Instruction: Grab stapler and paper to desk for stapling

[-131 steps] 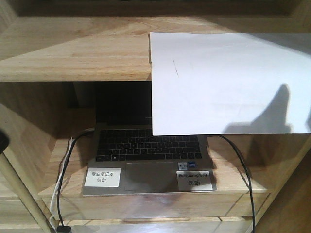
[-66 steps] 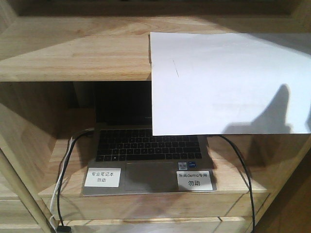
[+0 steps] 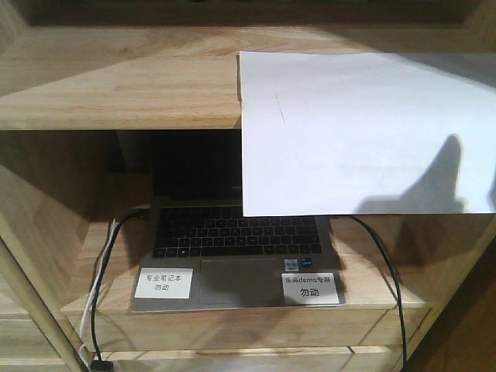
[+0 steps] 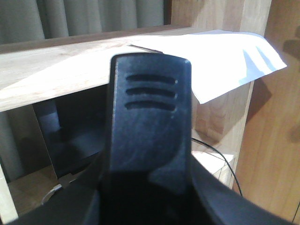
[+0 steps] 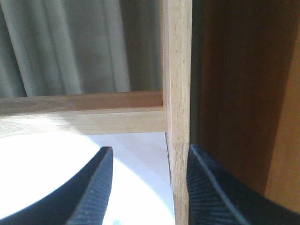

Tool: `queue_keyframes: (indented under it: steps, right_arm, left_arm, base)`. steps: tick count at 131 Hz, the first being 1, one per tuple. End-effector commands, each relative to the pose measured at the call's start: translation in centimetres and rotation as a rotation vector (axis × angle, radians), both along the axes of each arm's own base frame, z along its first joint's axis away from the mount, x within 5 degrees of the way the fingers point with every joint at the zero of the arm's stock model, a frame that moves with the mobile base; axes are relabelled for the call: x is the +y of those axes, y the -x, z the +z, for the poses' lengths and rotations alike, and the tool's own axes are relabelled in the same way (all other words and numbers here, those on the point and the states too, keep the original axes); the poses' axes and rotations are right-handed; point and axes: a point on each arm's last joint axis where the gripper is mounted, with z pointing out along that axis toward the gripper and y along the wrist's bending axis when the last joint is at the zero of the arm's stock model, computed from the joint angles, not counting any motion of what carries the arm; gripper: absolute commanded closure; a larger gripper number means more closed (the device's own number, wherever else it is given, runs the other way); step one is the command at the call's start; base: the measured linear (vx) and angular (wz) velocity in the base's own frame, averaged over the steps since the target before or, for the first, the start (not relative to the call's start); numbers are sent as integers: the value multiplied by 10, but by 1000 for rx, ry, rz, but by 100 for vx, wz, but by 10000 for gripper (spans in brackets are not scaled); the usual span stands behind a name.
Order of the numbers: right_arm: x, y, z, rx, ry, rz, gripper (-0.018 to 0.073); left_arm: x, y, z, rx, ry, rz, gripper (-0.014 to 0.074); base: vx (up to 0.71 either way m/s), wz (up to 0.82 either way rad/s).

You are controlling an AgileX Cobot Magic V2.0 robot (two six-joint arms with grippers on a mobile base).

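Note:
The white paper (image 3: 364, 132) lies on the upper shelf (image 3: 116, 85), its front part hanging over the edge above a laptop. In the left wrist view a black stapler (image 4: 150, 108) with three grooves stands up from my left gripper (image 4: 149, 197), which is shut on it; the paper (image 4: 220, 61) shows behind it. My right gripper (image 5: 150, 187) is open just above the paper (image 5: 61, 178), with a wooden upright (image 5: 177, 93) between its fingers, close to the right one. Neither gripper shows in the front view. The desk is out of view.
An open laptop (image 3: 232, 256) with two white labels sits on the lower shelf, with cables (image 3: 101, 287) trailing off both sides. The shelf unit's side wall (image 4: 276, 131) stands right of the paper. A grey curtain (image 5: 70, 47) hangs behind the shelf.
A dark object at the left edge of the front view has gone out of sight. The paper has not moved.

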Motion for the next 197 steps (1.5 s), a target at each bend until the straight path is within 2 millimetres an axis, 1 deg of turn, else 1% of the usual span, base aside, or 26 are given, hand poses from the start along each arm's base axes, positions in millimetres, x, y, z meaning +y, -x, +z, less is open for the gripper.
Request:
queue_keyframes:
  steps: [1,107,116,124,134,135,140,143,144,145,150,151,152,156,178,188,189,196,197]
  right_arm:
    - [-1,0,13,-89,7,-8,218]
    - [0,0,13,-88,-3,-3,218]
    - [0,0,13,-90,-3,-3,207]
    - [0,0,14,-91,-3,-2,181]
    - [0,0,14,-91,-3,-2,99]
    - [0,0,14,-91,-3,-2,71]
    - [0,0,14,-91,-3,-2,30]
    - [0,0,14,-91,-3,-2,-14]
    - [0,0,14,-91,-3,-2,-14]
    - [0,0,14,-91,-3,-2,-48]
    - [0,0,14,-91,-3,-2,-92]
    - [0,0,14,-91,-2,-3,-124]
    - [0,0,14,-91,-2,-3,-124]
    - [0,0,14,-92,1,-5,-172]
    - [-1,0,15,-103,-1,-12,-162]
    - [-1,1,18,-136,-77,-13,-156]
    - [-1,1,19,-152,-111,-12,-154]
    - [-1,1,22,-184,-191,-9,-148]
    - [-1,1,23,-196,-237,-7,-146]
  left_arm:
    - [1,0,17,-93,82,7,603]
    - [1,0,17,-93,82,7,603]
    - [1,0,17,-93,82,7,603]
    - [1,0,17,-93,82,7,603]
    - [1,0,17,-93,82,7,603]
    - [1,0,17,-93,82,7,603]
    - [1,0,17,-93,82,7,603]
    - [1,0,17,-93,82,7,603]
    - [1,0,17,-93,82,7,603]
    - [1,0,17,-93,82,7,603]
    - [1,0,17,-93,82,7,603]
    - [1,0,17,-93,82,7,603]
    - [1,0,17,-93,82,7,603]
    - [1,0,17,-93,82,7,603]
    - [1,0,17,-93,82,7,603]
    - [1,0,17,-93,82,7,603]
    - [1,0,17,-93,82,7,603]
    - [1,0,17,-93,82,7,603]
    - [1,0,17,-93,82,7,603]
  base:
    - [0,0]
    - [0,0]
    - [0,0]
    - [0,0]
    - [0,0]
    - [0,0]
    - [0,0]
    - [0,0]
    - [0,0]
    - [0,0]
    - [0,0]
    - [0,0]
    - [0,0]
    - [0,0]
    - [0,0]
    - [0,0]
    - [0,0]
    - [0,0]
    - [0,0]
